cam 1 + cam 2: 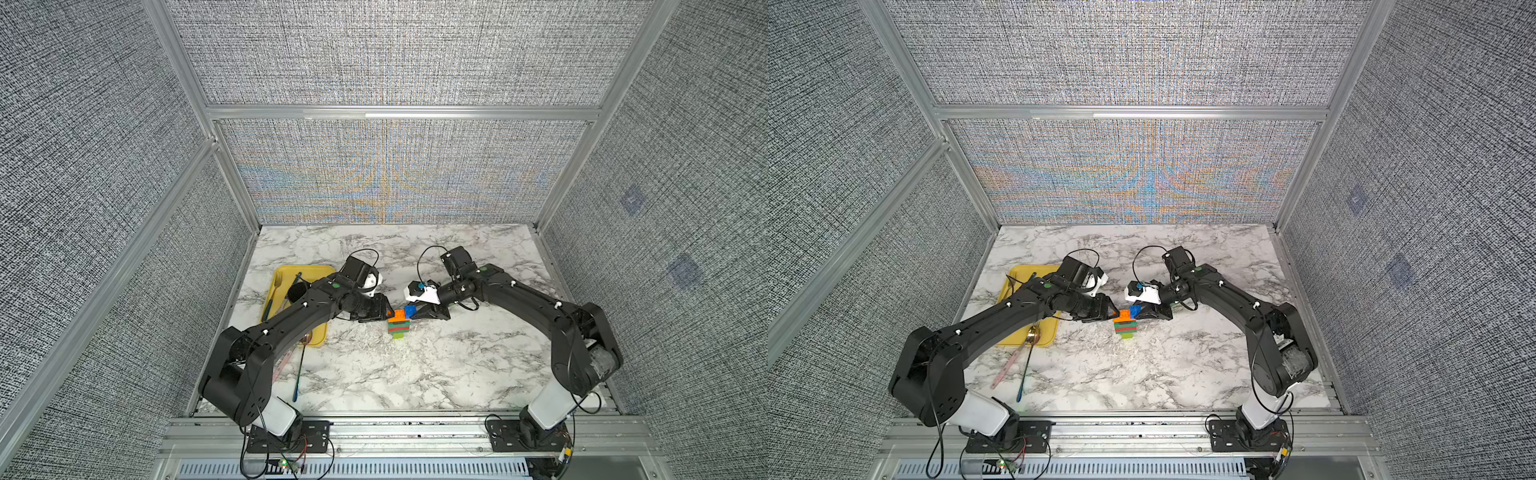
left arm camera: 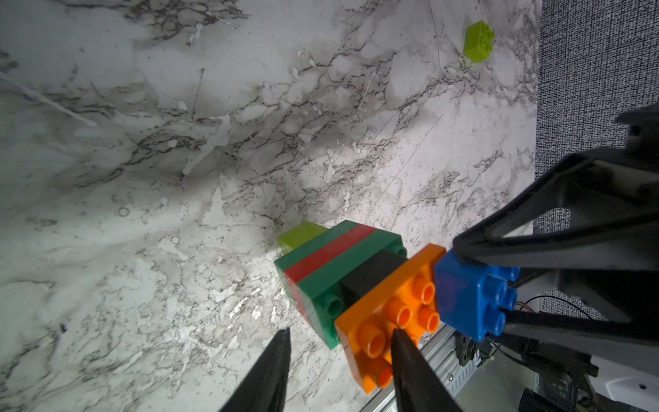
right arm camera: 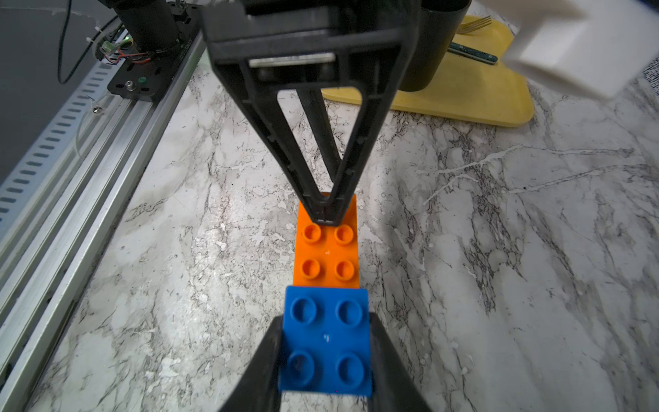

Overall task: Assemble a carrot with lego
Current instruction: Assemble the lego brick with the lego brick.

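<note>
The carrot (image 2: 335, 271) stood mostly built on the desk (image 1: 415, 374). The right pincer (image 3: 326, 342) pinched the blue brick (image 3: 326, 339) at its orange top; the left pincer (image 2: 338, 335) straddled the orange brick. One lime brick (image 2: 479, 41) lay apart, unused.

On the marble tabletop (image 1: 415, 365), both pincers met at the carrot (image 1: 399, 323), the right pincer (image 1: 413, 313) gripping its blue brick (image 1: 409, 310).

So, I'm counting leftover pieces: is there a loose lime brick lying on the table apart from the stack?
Yes, the left wrist view shows a lone lime brick on the marble table, well away from the stack.
</note>
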Robot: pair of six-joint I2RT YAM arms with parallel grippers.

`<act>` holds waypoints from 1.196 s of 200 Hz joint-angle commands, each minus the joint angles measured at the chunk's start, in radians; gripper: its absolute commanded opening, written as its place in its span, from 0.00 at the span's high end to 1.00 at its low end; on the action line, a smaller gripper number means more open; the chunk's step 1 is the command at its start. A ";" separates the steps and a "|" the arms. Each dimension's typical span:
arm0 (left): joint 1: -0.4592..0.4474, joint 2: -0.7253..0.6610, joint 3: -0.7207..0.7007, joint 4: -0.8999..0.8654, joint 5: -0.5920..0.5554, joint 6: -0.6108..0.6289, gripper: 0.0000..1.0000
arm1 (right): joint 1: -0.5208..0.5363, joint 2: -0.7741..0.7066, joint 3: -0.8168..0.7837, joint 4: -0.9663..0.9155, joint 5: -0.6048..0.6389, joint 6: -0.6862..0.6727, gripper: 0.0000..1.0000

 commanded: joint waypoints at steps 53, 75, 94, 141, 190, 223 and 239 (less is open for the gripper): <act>0.001 -0.004 0.001 -0.017 -0.014 0.010 0.52 | 0.031 0.001 0.012 -0.051 0.105 0.071 0.93; 0.001 -0.005 -0.001 -0.015 -0.013 0.010 0.51 | 0.042 0.004 0.011 -0.055 0.128 0.087 0.93; 0.001 -0.011 -0.003 -0.013 -0.014 0.009 0.51 | 0.045 0.009 0.011 -0.059 0.145 0.098 0.93; 0.001 -0.021 0.003 -0.012 -0.011 0.008 0.49 | 0.045 -0.006 0.015 -0.045 0.147 0.119 0.84; 0.001 -0.023 0.009 -0.010 0.005 0.006 0.47 | 0.045 -0.027 0.006 -0.010 0.138 0.146 0.65; 0.001 -0.023 0.014 -0.010 0.011 0.005 0.47 | 0.044 -0.034 0.001 0.007 0.119 0.160 0.54; 0.000 -0.025 0.017 -0.011 0.013 0.006 0.46 | 0.043 -0.039 -0.004 0.015 0.113 0.164 0.46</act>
